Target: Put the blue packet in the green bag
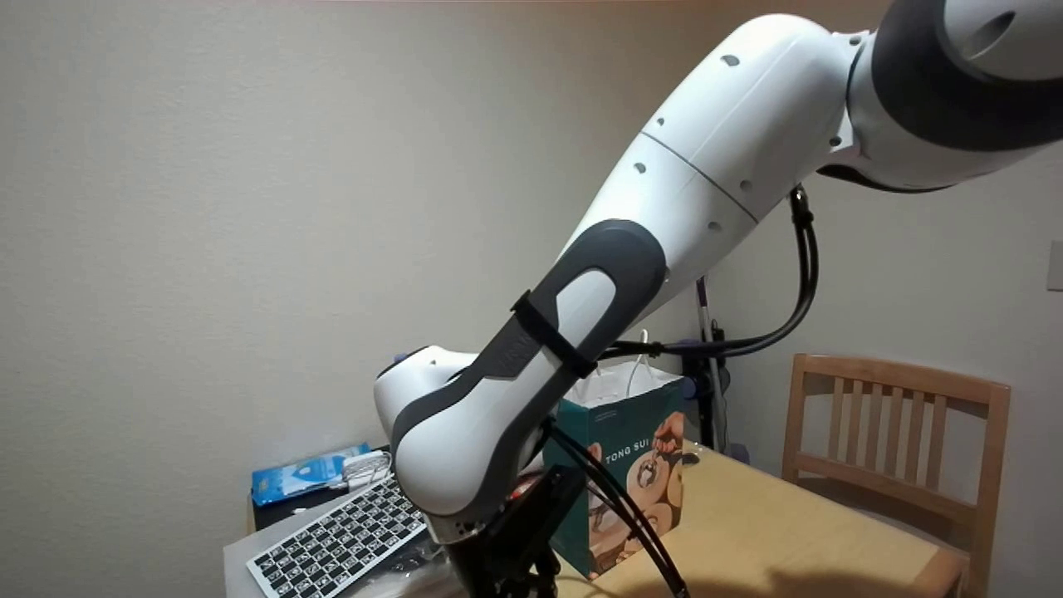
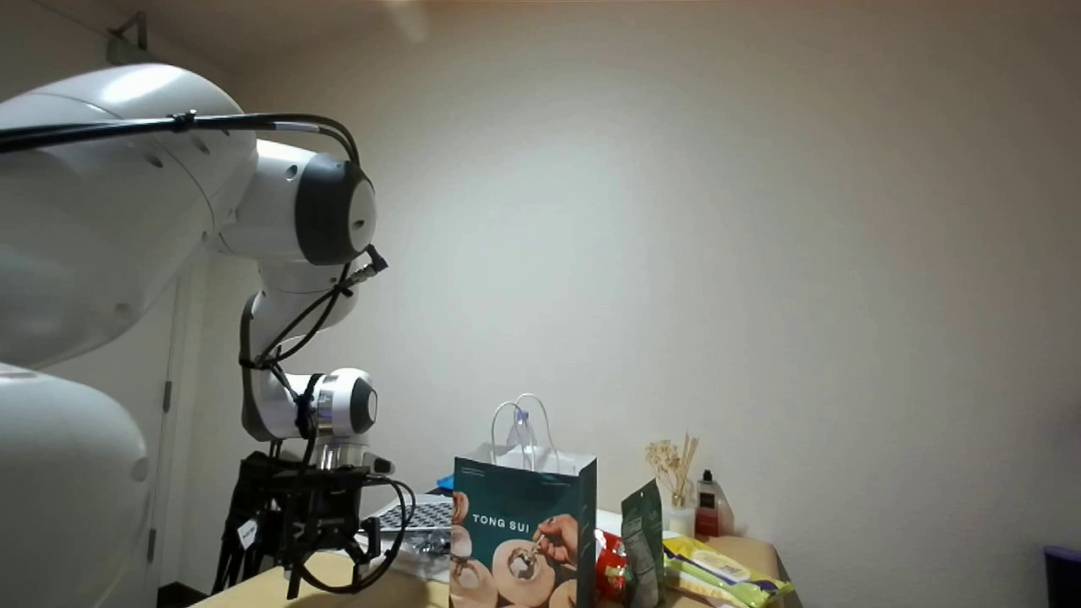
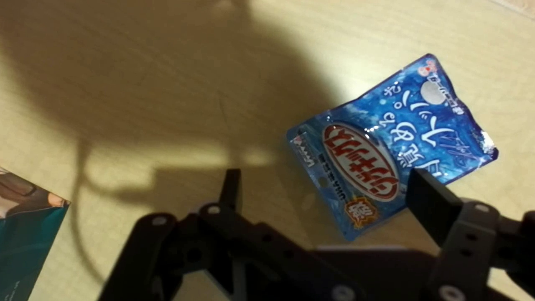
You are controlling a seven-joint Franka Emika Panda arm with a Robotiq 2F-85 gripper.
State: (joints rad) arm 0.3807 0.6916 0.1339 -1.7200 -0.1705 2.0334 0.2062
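In the wrist view the blue packet [image 3: 368, 125] lies flat on the table, turned at a slant. Above it hangs my gripper [image 3: 326, 175], wide open and holding nothing. One of its fingers [image 3: 434, 205] overlaps the packet's lower right edge in that view, while the opposite one shows over bare wood. Neither exterior view shows the packet. The green bag [image 1: 635, 482] stands upright with its white handles up, its open top facing the ceiling. An exterior view has my gripper [image 2: 331, 566] to the left of the bag [image 2: 524, 532]. A corner of the bag [image 3: 29, 246] enters the wrist view at lower left.
A keyboard [image 1: 340, 540] and a flat blue-and-white pack [image 1: 299, 473] lie behind the arm. Beside the bag are a red packet [image 2: 610, 566], a dark green pouch [image 2: 643, 540] and a yellow pack [image 2: 726, 574]. A bottle [image 2: 707, 511] stands farther back. A wooden chair [image 1: 897, 374] is by the table.
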